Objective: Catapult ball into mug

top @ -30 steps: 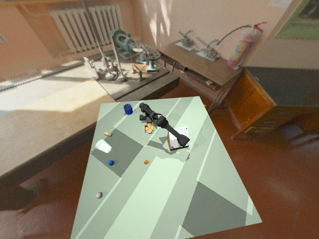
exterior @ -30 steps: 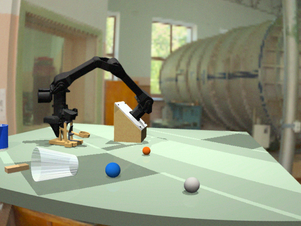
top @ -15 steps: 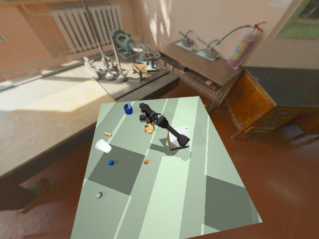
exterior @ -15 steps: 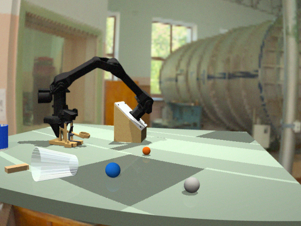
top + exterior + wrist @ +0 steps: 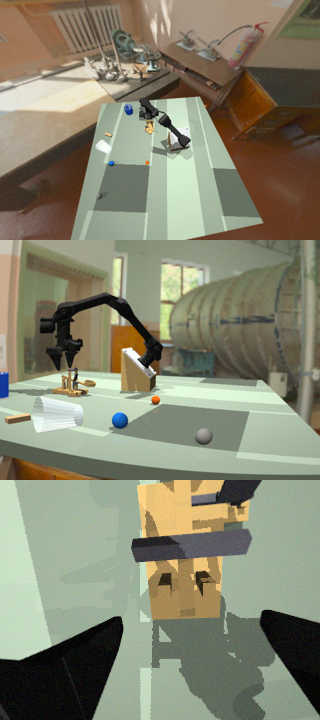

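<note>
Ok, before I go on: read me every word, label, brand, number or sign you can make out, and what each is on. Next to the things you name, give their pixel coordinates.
No text can be read with certainty.
Fire extinguisher (image 5: 244,49): markings on its label, too blurred to read.
Tank (image 5: 222,314): a dark band, no readable letters.
Catapult (image 5: 149,126) (image 5: 60,390) (image 5: 185,605), blue mug (image 5: 128,109) (image 5: 3,385): no lettering to be seen.

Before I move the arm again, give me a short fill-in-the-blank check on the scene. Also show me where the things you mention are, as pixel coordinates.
1. The gripper (image 5: 64,368) (image 5: 189,620), above the wooden catapult (image 5: 149,127) (image 5: 60,390) (image 5: 185,602), is ____.
2. The clear cup (image 5: 103,146) (image 5: 58,414) lies on its ____.
3. The smallest ball on the table (image 5: 180,206) (image 5: 271,426) is ____.
4. The mug (image 5: 128,109) (image 5: 3,385) is coloured ____.

Missing words: open; side; orange; blue.
</note>
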`<state>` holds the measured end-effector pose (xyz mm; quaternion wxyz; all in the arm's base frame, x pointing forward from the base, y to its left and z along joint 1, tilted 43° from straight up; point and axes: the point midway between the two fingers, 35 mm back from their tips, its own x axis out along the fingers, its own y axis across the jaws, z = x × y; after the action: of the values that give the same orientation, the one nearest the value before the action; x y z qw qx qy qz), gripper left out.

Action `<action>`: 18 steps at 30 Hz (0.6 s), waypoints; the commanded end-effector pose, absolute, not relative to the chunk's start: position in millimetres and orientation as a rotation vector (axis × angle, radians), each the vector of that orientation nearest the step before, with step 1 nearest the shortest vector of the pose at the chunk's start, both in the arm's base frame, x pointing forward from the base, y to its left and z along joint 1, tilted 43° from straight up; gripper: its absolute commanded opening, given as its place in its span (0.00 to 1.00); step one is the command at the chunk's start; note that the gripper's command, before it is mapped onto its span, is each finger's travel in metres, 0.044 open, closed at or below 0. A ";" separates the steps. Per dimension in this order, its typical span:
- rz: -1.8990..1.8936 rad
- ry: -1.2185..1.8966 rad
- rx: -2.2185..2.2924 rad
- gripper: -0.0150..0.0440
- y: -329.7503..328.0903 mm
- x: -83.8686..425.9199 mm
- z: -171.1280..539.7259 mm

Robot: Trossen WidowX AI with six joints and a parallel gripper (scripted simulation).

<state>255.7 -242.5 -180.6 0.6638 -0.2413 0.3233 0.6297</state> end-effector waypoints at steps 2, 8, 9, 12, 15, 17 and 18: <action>1.415 0.732 -0.564 1.00 -262.8 254.1 -155.8; 1.393 0.750 -0.548 1.00 -256.9 256.3 -166.4; 1.380 0.769 -0.525 1.00 -256.9 256.3 -166.3; 1.333 0.836 -0.444 1.00 -257.0 256.2 -166.1; 1.283 0.900 -0.363 1.00 -257.2 256.2 -165.9; 1.248 0.942 -0.309 1.00 -257.2 256.1 -165.8; 1.230 0.963 -0.282 1.00 -257.3 256.1 -165.7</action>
<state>255.7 -255.9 -166.9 0.6913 -0.1662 0.3985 0.5793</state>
